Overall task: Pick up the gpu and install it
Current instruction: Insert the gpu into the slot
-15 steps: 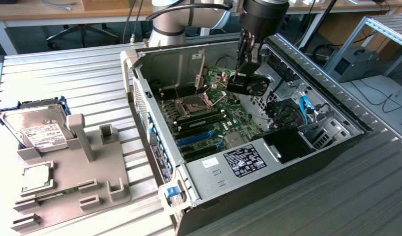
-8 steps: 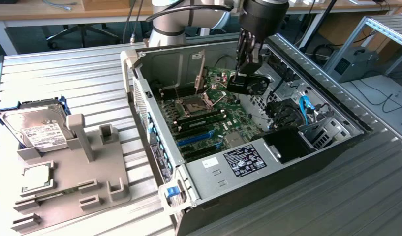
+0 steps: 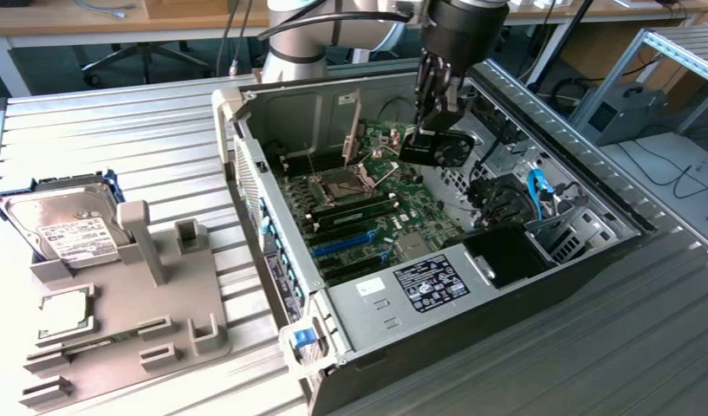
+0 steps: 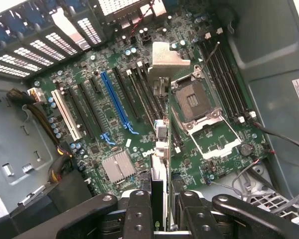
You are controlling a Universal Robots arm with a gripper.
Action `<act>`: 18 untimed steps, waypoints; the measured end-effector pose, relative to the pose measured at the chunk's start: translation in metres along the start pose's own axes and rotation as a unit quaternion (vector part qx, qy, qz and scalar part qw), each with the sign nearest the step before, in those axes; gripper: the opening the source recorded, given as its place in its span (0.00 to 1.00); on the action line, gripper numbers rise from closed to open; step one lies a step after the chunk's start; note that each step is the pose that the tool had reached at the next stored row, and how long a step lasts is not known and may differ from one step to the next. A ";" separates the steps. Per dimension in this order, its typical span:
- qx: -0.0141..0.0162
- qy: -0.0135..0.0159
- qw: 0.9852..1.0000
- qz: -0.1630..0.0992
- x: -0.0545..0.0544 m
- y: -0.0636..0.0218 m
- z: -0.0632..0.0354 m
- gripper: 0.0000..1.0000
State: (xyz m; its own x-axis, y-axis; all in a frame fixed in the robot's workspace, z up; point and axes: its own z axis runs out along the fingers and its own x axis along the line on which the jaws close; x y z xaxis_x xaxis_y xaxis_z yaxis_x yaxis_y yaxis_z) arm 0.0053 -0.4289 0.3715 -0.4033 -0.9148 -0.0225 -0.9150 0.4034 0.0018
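Our jaws are clamped narrow on the graphics card, held on edge in the gripper with its silver bracket farthest from us, so the pick-up is done. In the exterior view we hang toward twelve o'clock inside the open computer case. The card is over the motherboard slots beside the processor socket; we judge it not yet seated.

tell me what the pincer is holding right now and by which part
The gpu, seen edge-on. The pincer clamps its two flat faces at the end away from the silver bracket.
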 end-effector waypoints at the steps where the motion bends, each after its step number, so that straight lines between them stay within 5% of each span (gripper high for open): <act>1: 0.000 0.000 1.000 -0.002 0.000 0.0000 0.0000 0.26; 11: -0.001 0.000 0.999 -0.055 0.000 0.0000 0.0010 0.26; 13: -0.002 0.000 0.997 -0.071 0.000 0.0000 0.0013 0.26; 15: -0.002 0.000 0.995 -0.103 0.000 0.0000 0.0020 0.26; 18: -0.003 0.000 0.994 -0.112 0.000 0.0000 0.0021 0.26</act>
State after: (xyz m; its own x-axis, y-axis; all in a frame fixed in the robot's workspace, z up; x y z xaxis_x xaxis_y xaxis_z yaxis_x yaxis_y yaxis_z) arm 0.0053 -0.4289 0.3693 -0.1902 -0.9815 -0.0224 -0.9817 0.1902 0.0018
